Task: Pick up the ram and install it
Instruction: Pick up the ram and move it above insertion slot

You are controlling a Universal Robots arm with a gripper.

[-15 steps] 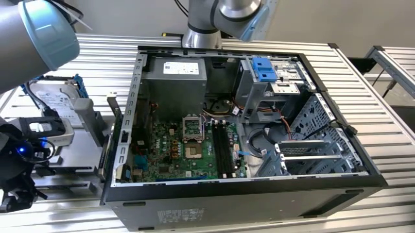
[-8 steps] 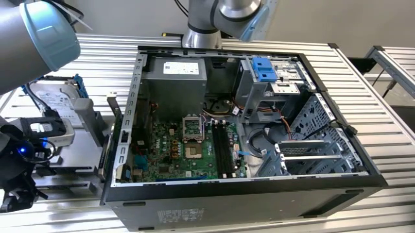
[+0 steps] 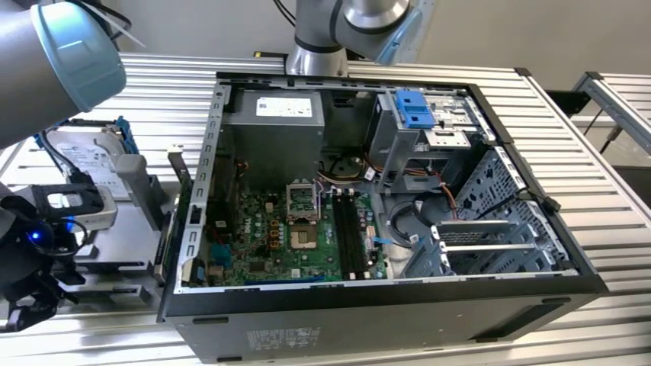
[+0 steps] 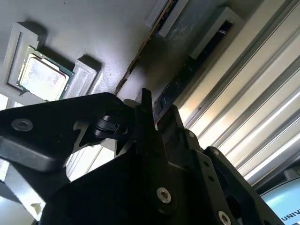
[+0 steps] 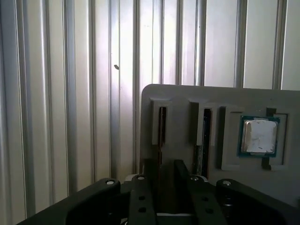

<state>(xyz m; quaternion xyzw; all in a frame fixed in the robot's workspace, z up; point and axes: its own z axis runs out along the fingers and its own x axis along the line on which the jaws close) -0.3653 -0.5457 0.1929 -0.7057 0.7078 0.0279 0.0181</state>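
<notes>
Two rams stand on edge in slots of a grey tray (image 5: 183,96). In the first wrist view my gripper (image 5: 161,165) has one finger (image 5: 143,187) on each side of the ram (image 5: 161,126) in the slot farther from the processor chip (image 5: 259,136). The jaws are open, with a small gap beside the stick. The other ram (image 5: 205,133) stands in the neighbouring slot. In the second wrist view the straddled ram (image 4: 187,79) runs between the fingertips (image 4: 146,101), and the other ram (image 4: 140,51) shows as a thin edge. In the exterior view the gripper (image 3: 26,309) hangs low at the left.
An open computer case (image 3: 386,305) lies on the ribbed metal table (image 3: 600,335), its motherboard memory slots (image 3: 351,229) exposed. A silver hard drive (image 3: 87,156) with blue brackets sits on the tray side at the exterior view's left. The arm's upper link (image 3: 61,61) looms there too.
</notes>
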